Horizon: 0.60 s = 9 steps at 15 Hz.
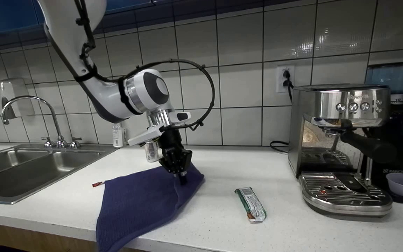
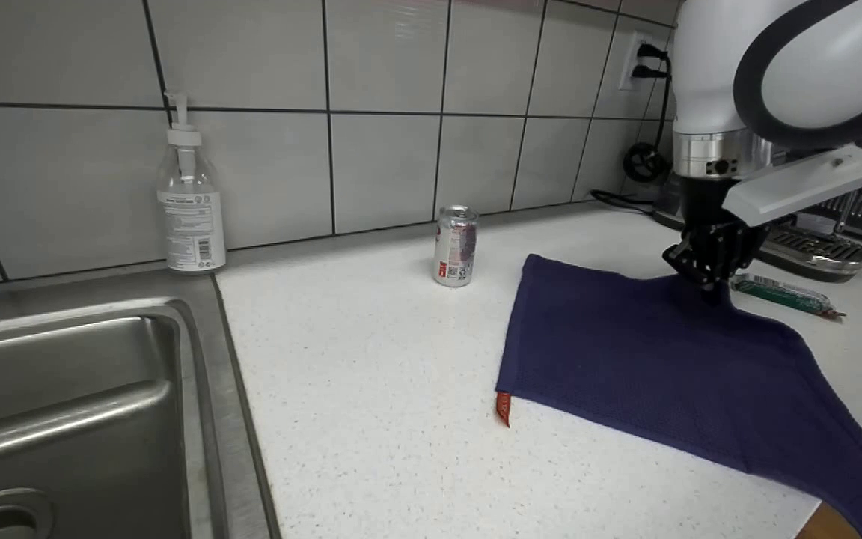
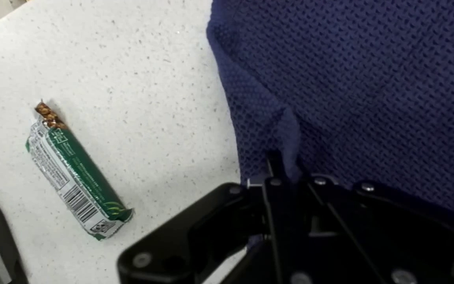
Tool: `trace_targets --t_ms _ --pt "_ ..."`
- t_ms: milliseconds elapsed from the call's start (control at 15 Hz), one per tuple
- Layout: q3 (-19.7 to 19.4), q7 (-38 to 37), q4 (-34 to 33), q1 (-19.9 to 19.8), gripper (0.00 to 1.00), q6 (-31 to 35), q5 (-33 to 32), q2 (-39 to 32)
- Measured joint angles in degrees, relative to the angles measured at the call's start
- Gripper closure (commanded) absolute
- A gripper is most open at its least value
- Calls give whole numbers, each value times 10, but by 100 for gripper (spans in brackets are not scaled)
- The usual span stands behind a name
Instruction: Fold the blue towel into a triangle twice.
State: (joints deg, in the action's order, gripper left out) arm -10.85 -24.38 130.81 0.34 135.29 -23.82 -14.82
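Observation:
The blue towel point(image 1: 142, 199) lies on the counter in an exterior view, with one corner hanging over the front edge. It also shows in an exterior view point(image 2: 648, 352) and fills the right of the wrist view point(image 3: 369, 79). My gripper point(image 1: 182, 179) points down at the towel's side nearest the packet. In the wrist view, the gripper point(image 3: 287, 163) is shut on a raised pinch of the towel, a little in from its edge. A strip of towel lies flat outside the pinch. The gripper point(image 2: 711, 290) hides the pinched part in an exterior view.
A silver-green packet point(image 1: 251, 204) lies beside the towel. A silver can point(image 2: 456, 247) stands behind it. A red wrapper end point(image 2: 503, 409) pokes out from under a towel corner. A sink point(image 1: 47, 164) and a coffee machine point(image 1: 341, 147) stand at either side.

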Motion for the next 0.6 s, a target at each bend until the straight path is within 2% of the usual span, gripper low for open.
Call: trace_targets --t_ms 600 --pt "42 0 15 18 98 -2 40 31"
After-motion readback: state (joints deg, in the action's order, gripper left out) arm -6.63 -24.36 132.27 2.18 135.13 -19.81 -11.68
